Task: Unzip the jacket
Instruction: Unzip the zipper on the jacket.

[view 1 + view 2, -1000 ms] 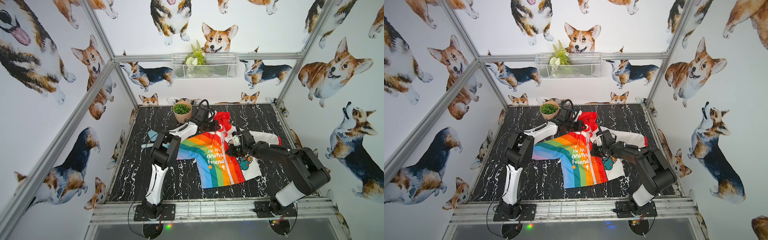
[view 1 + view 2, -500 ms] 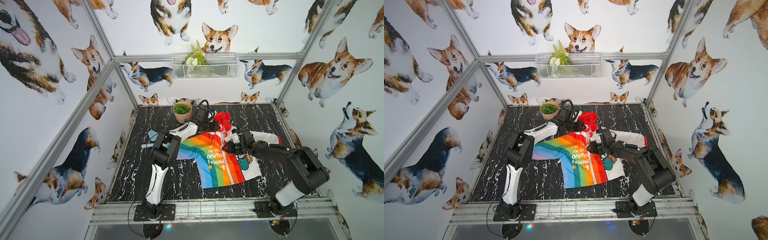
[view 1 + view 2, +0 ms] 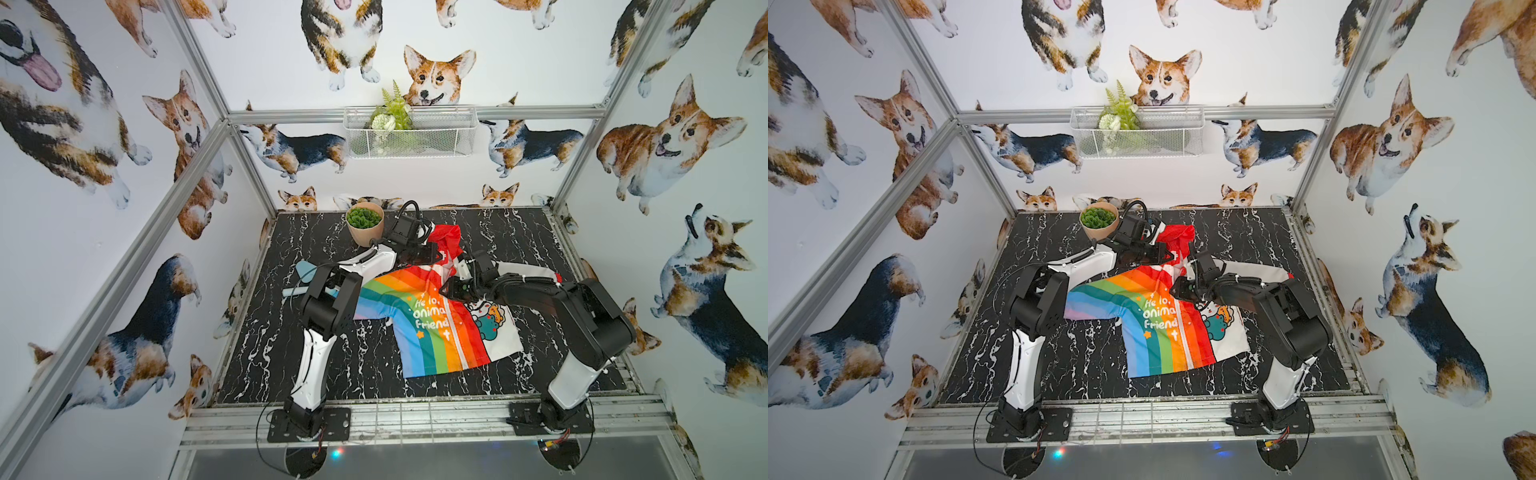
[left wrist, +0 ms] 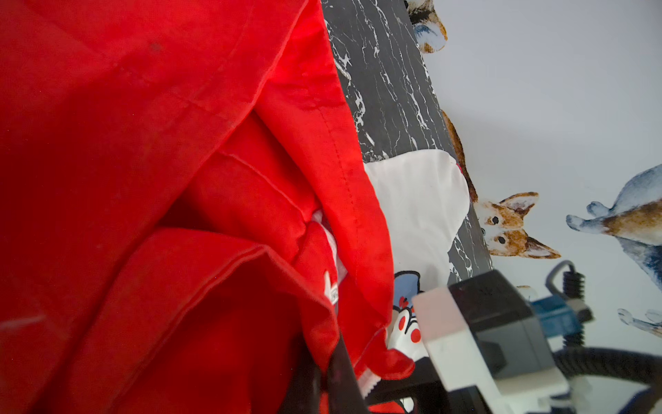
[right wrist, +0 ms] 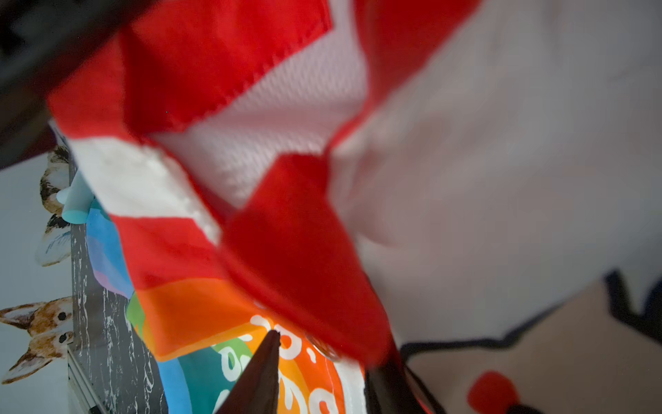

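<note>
Carefully now: keep the collar pinned taut, line up on the white zipper (image 3: 460,340) just below the neck, pinch only the pull, then draw straight toward the hem. Left jaws: clenched on the red hood (image 3: 446,235) of the jacket (image 3: 432,332), spread mid-frame in both top views on the tabletop (image 3: 332,365). Right jaws: parted partway at the zipper's top, red flap draped over one finger (image 5: 388,390), nothing clearly gripped.

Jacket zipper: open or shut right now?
Mostly shut: jacket halves meet along the zipper down to the hem. At the collar it gapes, showing mesh lining.
</note>
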`<action>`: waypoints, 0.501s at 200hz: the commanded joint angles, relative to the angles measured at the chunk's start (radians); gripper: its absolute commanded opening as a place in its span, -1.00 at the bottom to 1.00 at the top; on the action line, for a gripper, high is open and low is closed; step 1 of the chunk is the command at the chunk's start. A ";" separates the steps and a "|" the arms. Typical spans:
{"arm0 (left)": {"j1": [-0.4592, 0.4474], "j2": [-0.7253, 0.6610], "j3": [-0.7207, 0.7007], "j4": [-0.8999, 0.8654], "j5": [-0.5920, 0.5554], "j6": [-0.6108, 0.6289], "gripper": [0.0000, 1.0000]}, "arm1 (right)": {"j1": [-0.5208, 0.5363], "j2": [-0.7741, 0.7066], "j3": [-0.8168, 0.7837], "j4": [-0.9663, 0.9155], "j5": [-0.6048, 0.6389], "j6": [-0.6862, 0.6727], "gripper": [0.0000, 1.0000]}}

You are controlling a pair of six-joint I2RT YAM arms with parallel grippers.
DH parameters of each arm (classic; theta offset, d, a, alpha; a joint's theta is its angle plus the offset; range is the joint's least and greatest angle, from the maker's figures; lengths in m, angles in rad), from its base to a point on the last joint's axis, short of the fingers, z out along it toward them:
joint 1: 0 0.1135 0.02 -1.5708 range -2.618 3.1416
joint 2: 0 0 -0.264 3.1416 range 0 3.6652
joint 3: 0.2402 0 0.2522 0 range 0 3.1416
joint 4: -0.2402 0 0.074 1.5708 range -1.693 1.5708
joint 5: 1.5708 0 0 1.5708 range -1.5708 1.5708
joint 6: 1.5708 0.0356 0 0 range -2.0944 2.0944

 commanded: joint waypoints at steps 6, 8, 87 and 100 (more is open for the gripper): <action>-0.005 -0.012 -0.002 0.009 0.006 0.003 -1.00 | 0.003 0.022 0.025 -0.020 0.041 0.024 -0.30; -0.005 -0.012 -0.002 0.009 0.006 0.003 -1.00 | 0.003 0.024 0.027 -0.022 0.042 0.024 -0.31; -0.006 -0.008 0.005 0.005 0.003 0.004 -1.00 | 0.002 0.057 0.035 -0.021 0.016 0.024 -0.63; -0.007 -0.008 0.004 0.005 0.003 0.003 -1.00 | 0.003 0.060 0.034 -0.016 0.011 0.027 -0.69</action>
